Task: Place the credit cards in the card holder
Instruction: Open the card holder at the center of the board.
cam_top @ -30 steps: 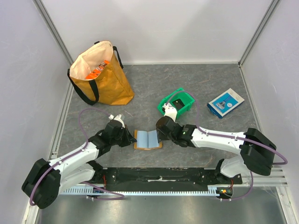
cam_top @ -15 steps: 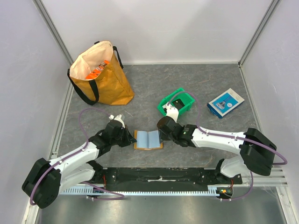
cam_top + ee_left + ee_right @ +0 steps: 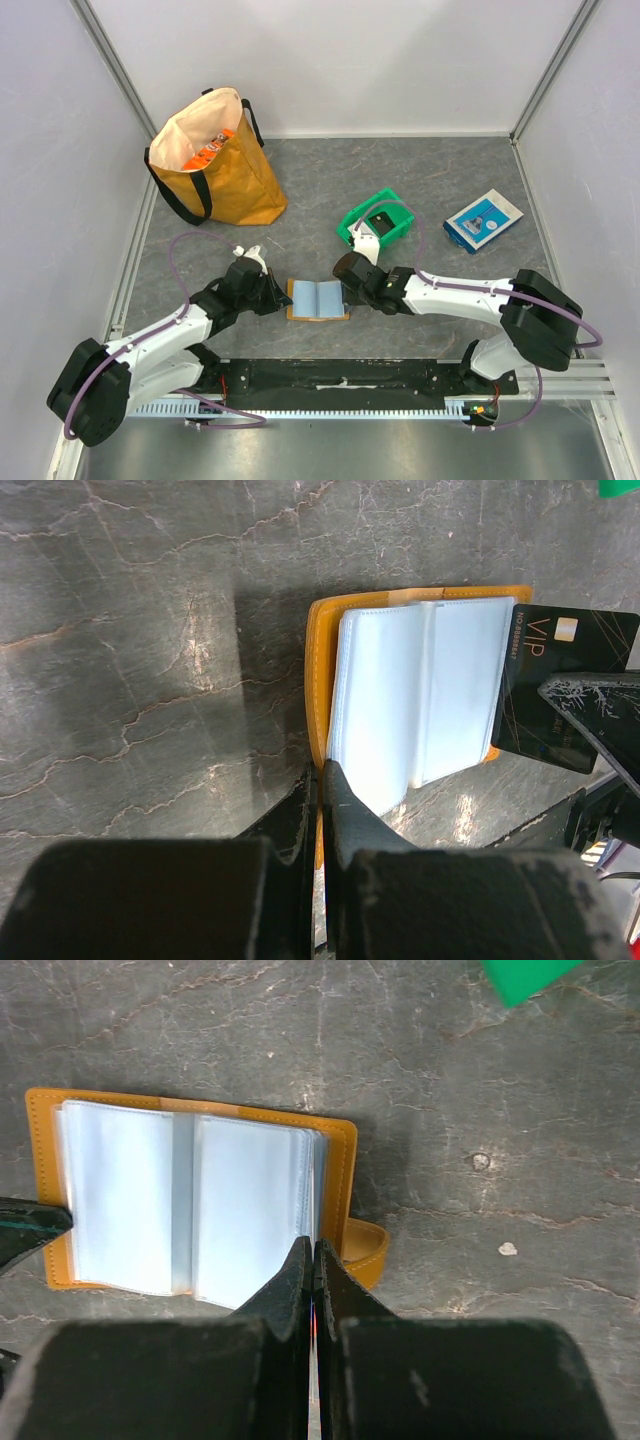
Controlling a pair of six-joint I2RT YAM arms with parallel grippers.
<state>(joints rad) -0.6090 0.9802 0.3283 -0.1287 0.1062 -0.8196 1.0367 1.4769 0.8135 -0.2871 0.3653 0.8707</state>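
Left wrist view: black card [image 3: 562, 665] at the right edge of the open holder [image 3: 318, 680].
Your right gripper [image 3: 313, 1252] is clamped on the card, and the sleeves lie just to its left. Your left gripper [image 3: 322, 782] pinches the holder on the desk [image 3: 150, 630].

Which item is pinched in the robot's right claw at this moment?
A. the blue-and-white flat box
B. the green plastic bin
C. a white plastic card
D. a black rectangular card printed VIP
D: the left wrist view shows the black rectangular card printed VIP gripped between the fingers of the right claw, at the edge of the open orange folding wallet.
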